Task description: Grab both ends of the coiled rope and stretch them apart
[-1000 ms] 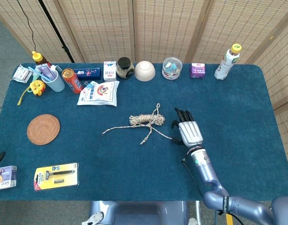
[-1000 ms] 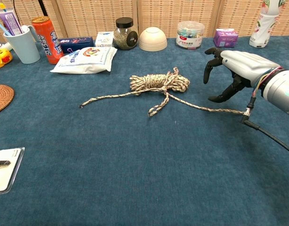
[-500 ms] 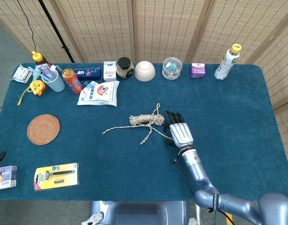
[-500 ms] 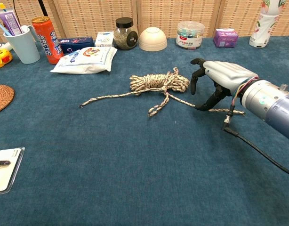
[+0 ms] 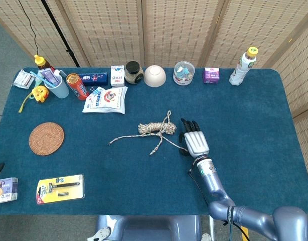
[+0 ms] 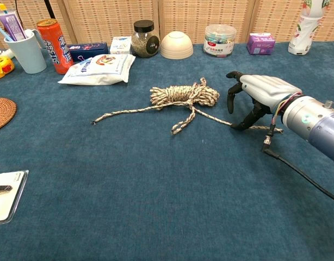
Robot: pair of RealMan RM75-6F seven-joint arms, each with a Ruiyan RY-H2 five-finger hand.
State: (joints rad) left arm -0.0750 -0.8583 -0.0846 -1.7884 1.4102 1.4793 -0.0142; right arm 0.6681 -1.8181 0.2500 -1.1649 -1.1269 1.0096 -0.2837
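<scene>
A speckled coiled rope (image 5: 156, 127) (image 6: 183, 95) lies mid-table on the blue cloth. One loose tail runs left to its end (image 5: 110, 142) (image 6: 94, 122). A short doubled loop hangs toward the front. The other tail (image 6: 213, 117) runs right and passes under my right hand (image 5: 194, 140) (image 6: 257, 93), its end (image 6: 278, 129) showing beyond the wrist. That hand arches palm-down over this tail with fingers apart. The thumb tip touches down beside the strand while the other fingertips hang just right of the coil. Nothing is gripped. My left hand is out of both views but for a black fingertip at the head view's left edge.
Along the back edge stand a bottle (image 5: 243, 65), purple box (image 5: 211, 75), plastic tub (image 5: 184, 73), bowl (image 5: 155, 76), jar (image 5: 133, 73), can (image 5: 77, 86) and cup (image 5: 54, 84). A snack pouch (image 5: 106, 99), coaster (image 5: 46, 138) and razor pack (image 5: 60, 188) lie left.
My right hand has shifted left toward the coil and lowered over the rope's right tail, then eased slightly back right. The rope has not moved.
</scene>
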